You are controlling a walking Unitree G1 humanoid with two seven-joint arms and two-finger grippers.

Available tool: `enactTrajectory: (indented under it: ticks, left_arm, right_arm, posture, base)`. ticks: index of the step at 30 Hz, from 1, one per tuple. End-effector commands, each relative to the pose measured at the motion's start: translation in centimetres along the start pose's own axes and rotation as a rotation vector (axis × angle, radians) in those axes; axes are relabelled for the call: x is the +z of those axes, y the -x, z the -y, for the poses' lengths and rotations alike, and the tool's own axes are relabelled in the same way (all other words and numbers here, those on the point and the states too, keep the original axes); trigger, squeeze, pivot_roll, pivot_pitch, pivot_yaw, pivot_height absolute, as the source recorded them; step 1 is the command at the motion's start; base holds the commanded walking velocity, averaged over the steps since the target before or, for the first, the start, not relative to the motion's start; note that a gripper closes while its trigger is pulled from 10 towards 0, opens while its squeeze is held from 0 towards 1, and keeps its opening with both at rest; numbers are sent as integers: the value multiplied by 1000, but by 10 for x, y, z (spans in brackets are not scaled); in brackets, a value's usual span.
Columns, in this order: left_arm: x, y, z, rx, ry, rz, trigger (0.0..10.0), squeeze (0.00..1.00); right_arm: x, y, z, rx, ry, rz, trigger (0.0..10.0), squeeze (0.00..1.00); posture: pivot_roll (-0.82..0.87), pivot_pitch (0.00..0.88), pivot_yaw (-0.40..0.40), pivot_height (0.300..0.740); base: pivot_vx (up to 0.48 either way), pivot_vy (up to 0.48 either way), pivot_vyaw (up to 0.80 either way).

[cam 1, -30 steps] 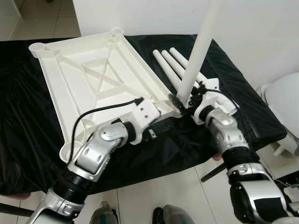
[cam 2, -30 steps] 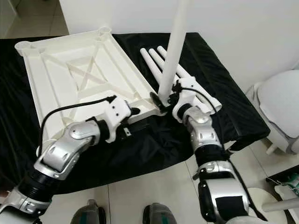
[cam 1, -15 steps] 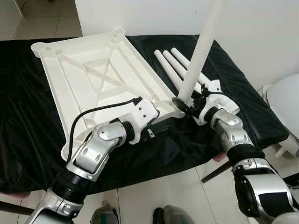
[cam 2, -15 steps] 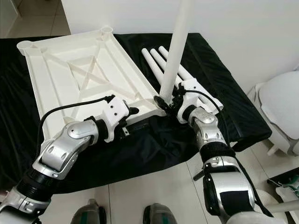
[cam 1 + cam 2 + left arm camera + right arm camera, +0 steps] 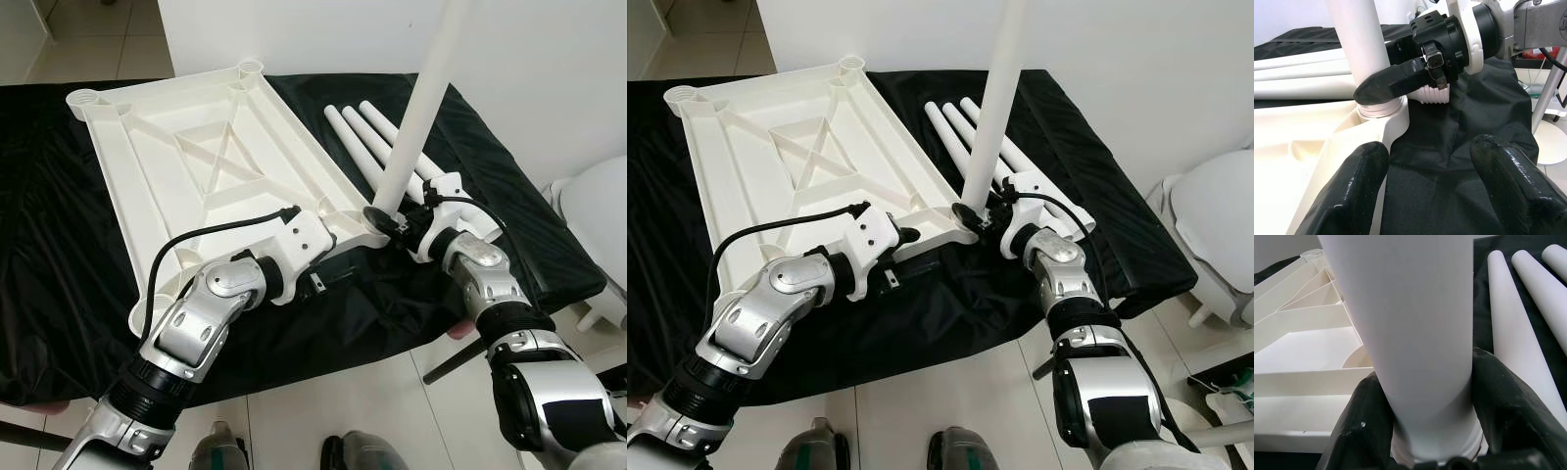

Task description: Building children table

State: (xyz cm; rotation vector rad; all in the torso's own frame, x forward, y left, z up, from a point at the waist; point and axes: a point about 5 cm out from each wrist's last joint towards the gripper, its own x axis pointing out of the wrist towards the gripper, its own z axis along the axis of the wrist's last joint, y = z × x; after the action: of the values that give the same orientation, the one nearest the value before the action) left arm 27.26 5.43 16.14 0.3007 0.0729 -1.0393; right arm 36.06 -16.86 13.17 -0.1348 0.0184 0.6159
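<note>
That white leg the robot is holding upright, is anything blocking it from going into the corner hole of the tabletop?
Nothing visible does. The right end effector grips the white leg near its base, and that base already sits in the corner socket of the upturned tabletop.

Left arm: bent at the elbow and extended forward and toward the robot's right, forearm lying low over the work surface. Left claw [image 5: 1432, 188]: fingers [image 5: 1347, 191] spread apart, nothing between them, tips pointing at the right claw.

Right arm: reaches forward and inward, wrist angled toward the left arm. Right claw [image 5: 384, 217]: fingers [image 5: 1506, 404] closed on both sides of the upright white leg [image 5: 416, 113], gripping it at its lowest section. The two claws sit near each other, not touching.
</note>
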Motion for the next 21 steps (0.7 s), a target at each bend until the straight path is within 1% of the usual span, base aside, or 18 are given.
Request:
enactTrajectory:
  ticks: [1,3,4,7,8,10,11,12,13,14,16,17,19,20,21]
  left_arm:
    - [0,0,3,-10,-4,-6,10000,0]
    - [0,1,3,-9,-3,-6,10000,0]
    - [0,1,3,-9,-3,-6,10000,0]
    - [-1,1,4,-9,-3,-6,10000,0]
    - [-1,1,4,-9,-3,-6,10000,0]
    - [0,0,4,-11,-3,-4,10000,0]
    - [0,0,4,-11,-3,-4,10000,0]
    - [0,-1,4,-11,-3,-3,10000,0]
    - [0,-1,4,-11,-3,-3,10000,0]
    - [0,-1,4,-13,-3,-2,10000,0]
    - [1,-2,4,-16,-4,-1,10000,0]
    - [1,-2,4,-16,-4,-1,10000,0]
    - [1,-3,4,-19,-6,1,10000,0]
    - [1,-3,4,-19,-6,1,10000,0]
    - [2,-3,4,-20,-6,1,10000,0]
  right_arm:
    - [-5,1,4,-77,-28,-21,10000,0]
    - [-7,-2,4,-172,-43,-40,10000,0]
    - [-7,-2,4,-172,-43,-40,10000,0]
    - [-7,-6,1,-253,-86,-34,10000,0]
    - [-7,-6,1,-253,-86,-34,10000,0]
    - [-9,-12,-2,-471,-183,-50,10000,0]
    - [-9,-12,-2,-471,-183,-50,10000,0]
    - [-10,-14,-4,-549,-224,-61,10000,0]
    - [-10,-14,-4,-549,-224,-61,10000,0]
    - [-9,-15,-7,-617,-237,-62,10000,0]
    - [-6,-22,-18,-656,-268,-48,10000,0]
    - [-6,-22,-18,-656,-268,-48,10000,0]
    - [3,-31,-32,-664,-276,-13,10000,0]
    - [3,-31,-32,-664,-276,-13,10000,0]
    - [7,-34,-36,-669,-268,6,10000,0]
  posture:
    - [-21,0,-41,740]
    - [-21,0,-43,740]
    - [-21,0,-43,740]
    - [-23,0,-42,740]
    - [-23,0,-42,740]
    - [-29,0,-41,740]
    - [-29,0,-41,740]
    - [-29,0,-41,740]
    - [-29,0,-41,740]
    - [-31,0,-40,740]
    - [-36,0,-35,740]
    - [-36,0,-35,740]
    - [-35,0,-36,740]
    - [-35,0,-36,740]
    - [-35,0,-37,740]
  base:
    - [0,0,0]
    - [0,0,0]
    - [0,0,0]
    - [0,0,0]
    - [0,0,0]
    - [0,0,0]
    - [0,0,0]
    - [0,0,0]
    - [0,0,0]
    - [0,0,0]
    - [0,0,0]
    - [0,0,0]
    - [0,0,0]
    - [0,0,0]
    - [0,0,0]
